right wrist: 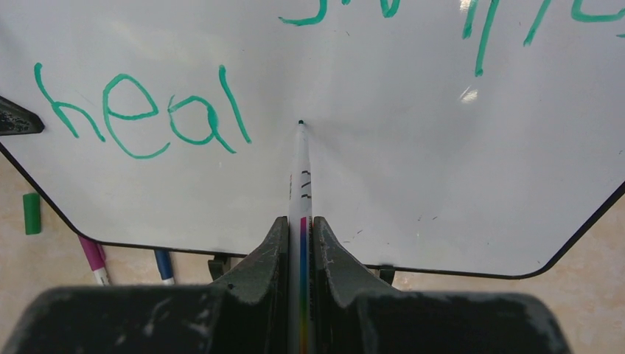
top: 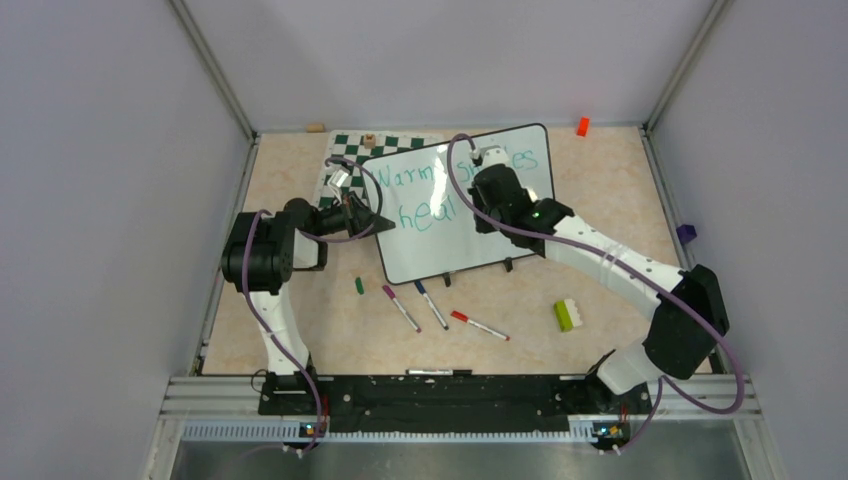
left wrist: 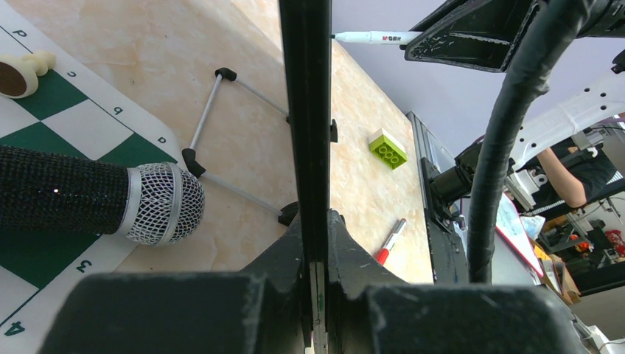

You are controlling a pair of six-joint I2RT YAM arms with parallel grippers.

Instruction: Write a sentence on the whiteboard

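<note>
The whiteboard [top: 460,240] stands tilted on the table and carries the teal sentence [top: 425,195], which reads "Warm smiles" over "heal" [right wrist: 140,114]. My left gripper [top: 383,222] is shut on the board's left edge, seen edge-on as a black bar [left wrist: 304,110] between its jaws [left wrist: 315,247]. Over the board's middle, my right gripper [top: 485,200] is shut on a white marker [right wrist: 301,184]. The marker's tip [right wrist: 300,122] touches the board just right of "heal". That marker [left wrist: 368,37] also shows in the left wrist view.
Purple [top: 400,307], blue [top: 431,304] and red [top: 479,325] markers and a green cap [top: 359,285] lie in front of the board. A green brick [top: 566,315] lies to the right. A microphone [left wrist: 110,203] rests on the chess mat [top: 345,150] behind the left gripper.
</note>
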